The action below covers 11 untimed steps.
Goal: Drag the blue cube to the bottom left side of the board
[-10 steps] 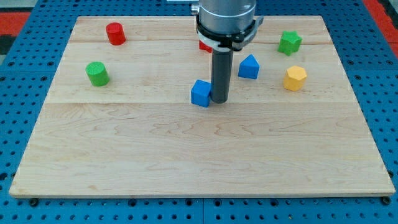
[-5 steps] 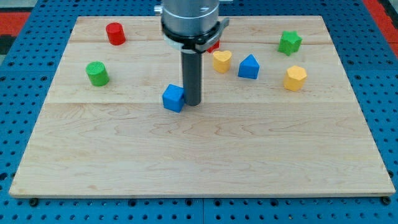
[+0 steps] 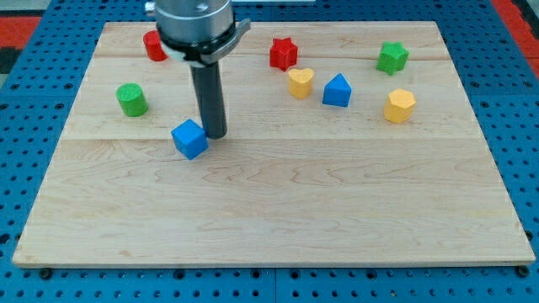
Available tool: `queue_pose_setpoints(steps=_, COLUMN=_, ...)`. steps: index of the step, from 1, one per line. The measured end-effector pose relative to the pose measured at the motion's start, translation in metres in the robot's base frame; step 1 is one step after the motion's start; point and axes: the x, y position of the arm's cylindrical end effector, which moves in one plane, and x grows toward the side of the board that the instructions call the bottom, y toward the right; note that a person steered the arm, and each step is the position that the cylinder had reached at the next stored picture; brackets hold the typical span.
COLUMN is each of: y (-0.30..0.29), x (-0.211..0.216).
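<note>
The blue cube (image 3: 189, 139) lies on the wooden board (image 3: 269, 210), left of centre. My tip (image 3: 214, 135) stands right against the cube's right side, slightly above it in the view. The rod rises to the arm's grey head at the view's top. The cube sits well above the board's bottom left corner.
A green cylinder (image 3: 131, 99) and a red cylinder (image 3: 154, 45) stand at the upper left. A red star (image 3: 284, 53), a yellow heart (image 3: 300, 82), a blue triangular block (image 3: 337, 90), a yellow hexagon (image 3: 400, 106) and a green star (image 3: 392, 57) lie at the upper right.
My tip has moved left across the board, pushing the blue cube left and slightly down. The red star and yellow heart have come out from behind the arm.
</note>
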Motion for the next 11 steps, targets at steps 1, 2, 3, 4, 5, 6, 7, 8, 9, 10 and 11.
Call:
queue_pose_setpoints(steps=1, y=-0.031, x=0.005)
queue_pose_setpoints(steps=2, y=-0.045, x=0.002)
queue_pose_setpoints(steps=3, y=-0.061, x=-0.004)
queue_pose_setpoints(steps=4, y=-0.087, x=-0.004)
queue_pose_setpoints(steps=5, y=-0.09, x=0.007)
queue_pose_setpoints(steps=6, y=-0.09, x=0.022)
queue_pose_setpoints(steps=7, y=-0.115, x=0.042)
queue_pose_setpoints(steps=8, y=-0.132, x=0.046)
queue_pose_setpoints(steps=9, y=-0.13, x=0.046)
queue_pose_setpoints(steps=10, y=-0.13, x=0.047)
queue_pose_setpoints(steps=11, y=-0.136, x=0.047)
